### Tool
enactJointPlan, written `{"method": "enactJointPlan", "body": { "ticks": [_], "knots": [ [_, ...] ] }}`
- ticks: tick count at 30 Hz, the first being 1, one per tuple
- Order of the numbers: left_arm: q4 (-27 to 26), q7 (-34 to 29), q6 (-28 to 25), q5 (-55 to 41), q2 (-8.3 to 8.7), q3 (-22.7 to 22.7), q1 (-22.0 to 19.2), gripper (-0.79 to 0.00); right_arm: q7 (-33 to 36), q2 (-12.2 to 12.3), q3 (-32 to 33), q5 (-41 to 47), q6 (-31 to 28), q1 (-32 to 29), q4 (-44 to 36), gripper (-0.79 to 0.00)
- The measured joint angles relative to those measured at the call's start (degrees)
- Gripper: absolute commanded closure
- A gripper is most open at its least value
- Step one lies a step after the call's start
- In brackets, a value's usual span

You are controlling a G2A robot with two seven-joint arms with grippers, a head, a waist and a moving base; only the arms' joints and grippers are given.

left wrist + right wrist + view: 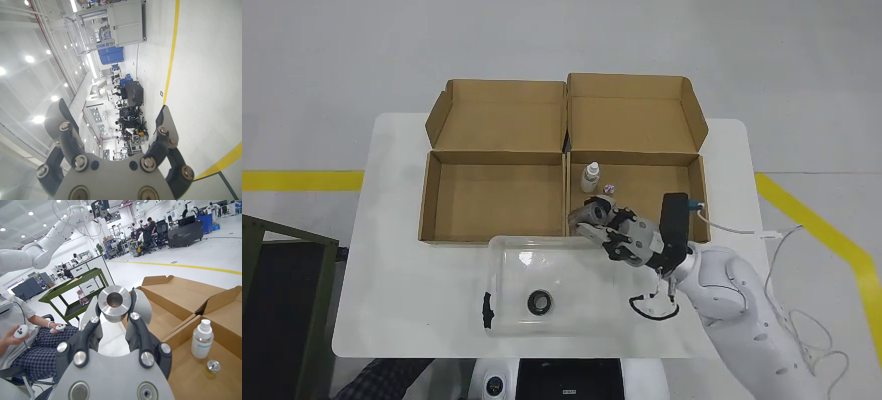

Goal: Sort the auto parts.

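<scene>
My right gripper (pixel 114 311) is shut on a shiny metal bushing (pixel 114 303) with a hole through its middle. In the top view the right gripper (pixel 591 217) holds that bushing (pixel 597 209) over the near left corner of the right cardboard box (pixel 697 205). Inside that box stand a white spray bottle (pixel 589 177) and a small round metal part (pixel 610 187); both the bottle (pixel 202 340) and the part (pixel 213 366) lie just past my right fingers. A black ring (pixel 539 302) rests in the clear plastic bin (pixel 504 262). My left gripper (pixel 113 108) is open and empty, raised high above the floor.
The left cardboard box (pixel 492 200) holds nothing, and both boxes have their lids folded back. A black loop (pixel 654 308) hangs from my right wrist. A green cart (pixel 282 290) stands off the table's left side.
</scene>
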Motion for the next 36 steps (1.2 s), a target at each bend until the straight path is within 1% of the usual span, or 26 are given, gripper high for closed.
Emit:
{"method": "enactJointPlan", "body": {
  "ticks": [6, 12, 18, 22, 27, 36],
  "knots": [
    [0.00, 0.00, 0.00, 0.00, 0.00, 0.00, 0.00, -0.785, -0.09, -0.19, -0.61, -5.56, 3.26, 0.14, -0.67, 0.000],
    [0.00, 0.00, 0.00, 0.00, 0.00, 0.00, 0.00, -0.785, 0.68, -0.66, -3.36, -14.44, 8.04, 1.27, -1.80, 0.000],
    [0.00, 0.00, 0.00, 0.00, 0.00, 0.00, 0.00, -0.785, 2.03, -1.40, -7.02, -22.45, 13.17, 3.80, -2.08, 0.000],
    [0.00, 0.00, 0.00, 0.00, 0.00, 0.00, 0.00, -0.785, 4.24, -2.04, -9.64, -26.89, 16.32, 6.40, -2.03, 0.000],
    [0.00, 0.00, 0.00, 0.00, 0.00, 0.00, 0.00, -0.785, 7.11, -3.09, -13.17, -28.94, 19.15, 10.03, -0.30, 0.000],
    [0.00, 0.00, 0.00, 0.00, 0.00, 0.00, 0.00, -0.785, 12.10, -5.82, -20.05, -31.06, 24.05, 18.25, 5.56, 0.000]
  ]
}}
